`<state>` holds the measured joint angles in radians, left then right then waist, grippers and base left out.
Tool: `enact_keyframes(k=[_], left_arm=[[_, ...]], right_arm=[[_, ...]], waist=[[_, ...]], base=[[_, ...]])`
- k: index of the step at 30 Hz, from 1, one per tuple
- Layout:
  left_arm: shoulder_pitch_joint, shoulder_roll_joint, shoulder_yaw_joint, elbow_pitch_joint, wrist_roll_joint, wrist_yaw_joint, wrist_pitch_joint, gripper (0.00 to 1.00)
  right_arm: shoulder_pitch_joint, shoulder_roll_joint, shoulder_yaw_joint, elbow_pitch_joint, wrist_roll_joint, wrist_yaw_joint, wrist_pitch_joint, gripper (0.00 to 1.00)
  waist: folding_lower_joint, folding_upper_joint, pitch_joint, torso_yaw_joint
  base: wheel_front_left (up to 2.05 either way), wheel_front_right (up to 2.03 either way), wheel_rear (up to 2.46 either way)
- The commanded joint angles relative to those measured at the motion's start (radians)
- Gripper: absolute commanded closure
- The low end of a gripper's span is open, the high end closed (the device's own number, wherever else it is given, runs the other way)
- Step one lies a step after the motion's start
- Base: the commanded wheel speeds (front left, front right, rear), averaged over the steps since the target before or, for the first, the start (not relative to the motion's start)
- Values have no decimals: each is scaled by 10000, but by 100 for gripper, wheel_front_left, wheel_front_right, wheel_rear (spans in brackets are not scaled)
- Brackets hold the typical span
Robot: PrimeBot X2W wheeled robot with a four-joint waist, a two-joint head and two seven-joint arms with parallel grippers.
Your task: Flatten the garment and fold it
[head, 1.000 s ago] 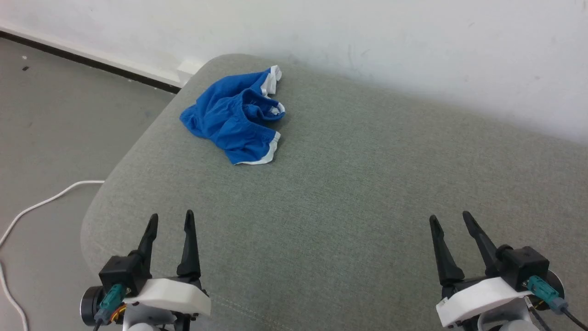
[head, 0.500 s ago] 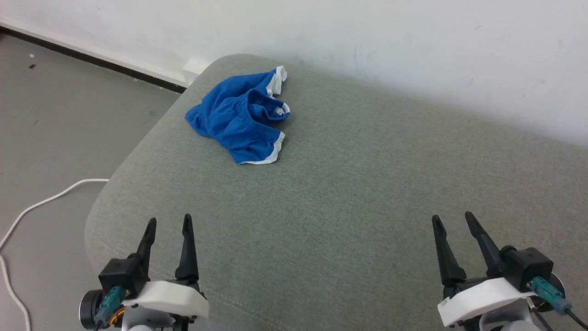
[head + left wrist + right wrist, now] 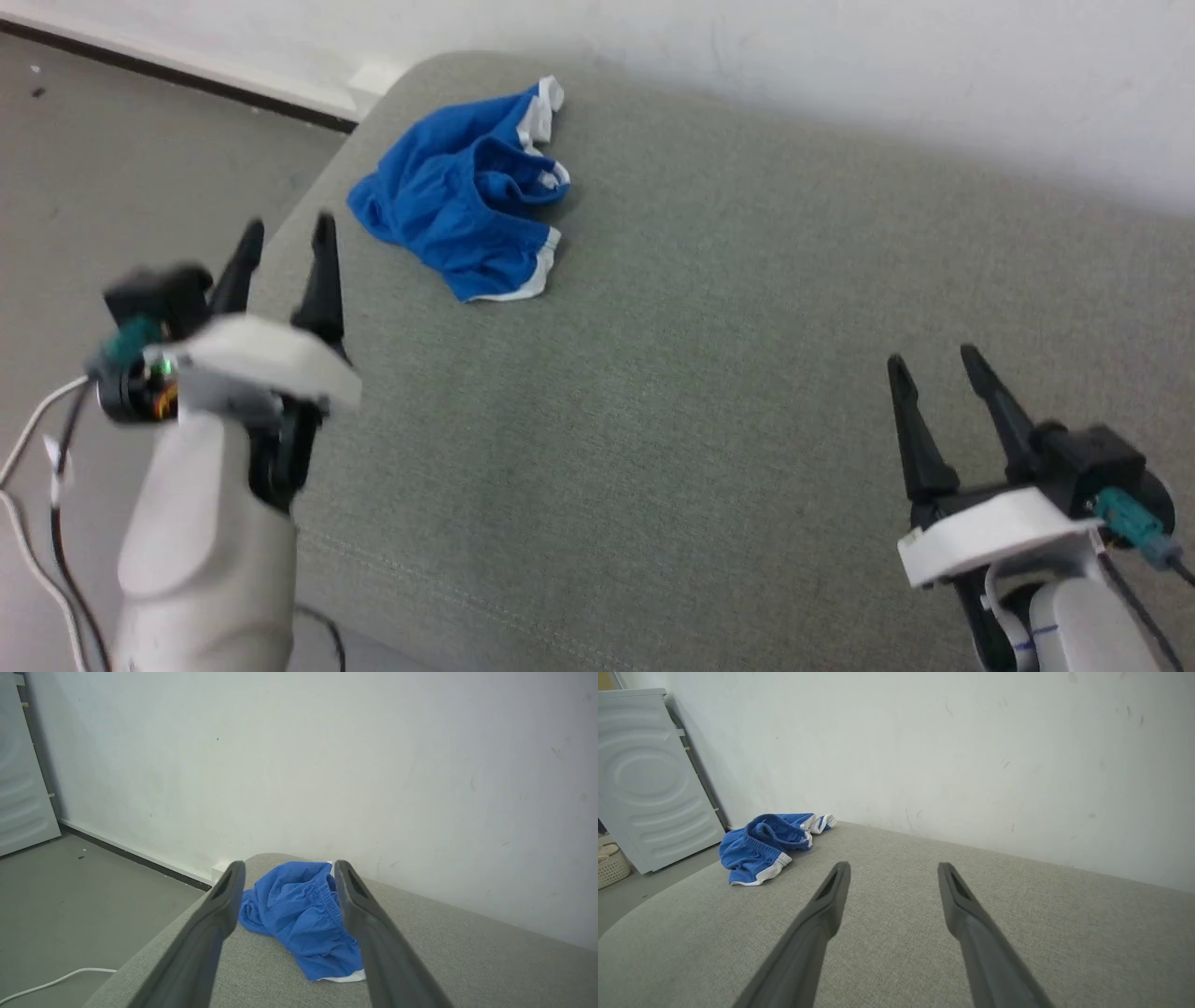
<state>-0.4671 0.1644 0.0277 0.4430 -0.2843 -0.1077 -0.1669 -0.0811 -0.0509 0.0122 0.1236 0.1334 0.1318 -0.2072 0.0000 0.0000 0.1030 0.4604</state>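
Seen from the robot's head, a broad grey-green woven-fabric cushion [image 3: 709, 308] with rounded corners stands against a white painted wall [image 3: 887, 65]. Bright blue athletic shorts [image 3: 448, 201] with white hem trim lie crumpled in a loose heap near the cushion's far left corner, at about 11 o'clock in this view. They are neither flat nor folded. A gathered elastic waistband shows among the folds, and one white-edged leg opening points toward 5 o'clock.

The left hand [image 3: 288, 222], two long dark fingers on a white mount and pale forearm, hangs at 9 o'clock over the cushion's left edge and looks slightly blurred. Its fingers are spread apart with nothing between them. The tips point toward 12 o'clock, near the shorts but not touching them. The right hand [image 3: 934, 355] is at 4 o'clock, well apart from the shorts, with its fingers also spread and empty. Grey floor [image 3: 112, 168] lies to the left, with a white cable [image 3: 33, 425] curling across it.

From the left wrist, the left hand [image 3: 288, 863] frames the shorts [image 3: 299, 910] between its parted fingers. From the right wrist, the right hand [image 3: 893, 864] is spread over bare cushion. There the shorts [image 3: 756, 849] lie at 10 o'clock, with a white moulded appliance panel [image 3: 649, 779] and a pale woven basket [image 3: 609, 865] beyond them.
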Motion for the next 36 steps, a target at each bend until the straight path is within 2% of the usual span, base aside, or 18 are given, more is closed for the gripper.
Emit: enact_keyframes(k=[1, 8, 14, 18, 24, 29, 30, 31, 36], left_arm=[[-629, -27, 65, 364, -484, -105, 286, 0], [-3423, 837, -212, 2265, -2314, -223, 2462, 0], [-4584, 1466, -606, 3291, -3651, -227, 4598, 0], [-4992, 1775, -957, 3915, -3848, -228, 5720, 0], [-5179, 1847, -1194, 4665, -3815, -106, 6369, 0], [-5200, 1723, -1294, 5036, -3749, 70, 6226, 0], [-5244, 1740, -1280, 5025, -3702, 116, 5956, 33], [-5291, 1762, -1272, 5004, -3645, 149, 5658, 100], [-5733, 1971, -1260, 4677, -3328, 155, 4029, 100]], right_arm=[[-250, 7, -8, -173, -156, -11, 130, 0], [-1083, 7, 90, -868, -656, -11, 660, 0], [-1262, 7, -108, -1307, -916, -11, 902, 0], [-1229, 7, -295, -1637, -1030, -11, 1026, 0], [-1213, 7, -333, -1909, -1133, -11, 1126, 0], [-1200, 7, -379, -1952, -1137, -11, 1126, 0], [-1192, 7, -369, -1934, -1125, -11, 1125, 0], [-1188, 7, -351, -1904, -1114, -11, 1123, 0], [-1183, 7, -174, -1644, -933, -11, 952, 0]], waist=[[0, 0, 917, -328], [0, 0, 2648, -1261], [0, 0, 3579, -1902], [0, 0, 3992, -2052], [0, 0, 4290, -2103], [0, 0, 4280, -2015], [0, 0, 4239, -1989], [0, 0, 4182, -1967], [0, 0, 3662, -1922]], base=[[0, 0, 0], [0, 0, 0], [0, 0, 0], [0, 0, 0], [0, 0, 0], [0, 0, 0], [0, 0, 0], [0, 0, 0], [0, 0, 0]])
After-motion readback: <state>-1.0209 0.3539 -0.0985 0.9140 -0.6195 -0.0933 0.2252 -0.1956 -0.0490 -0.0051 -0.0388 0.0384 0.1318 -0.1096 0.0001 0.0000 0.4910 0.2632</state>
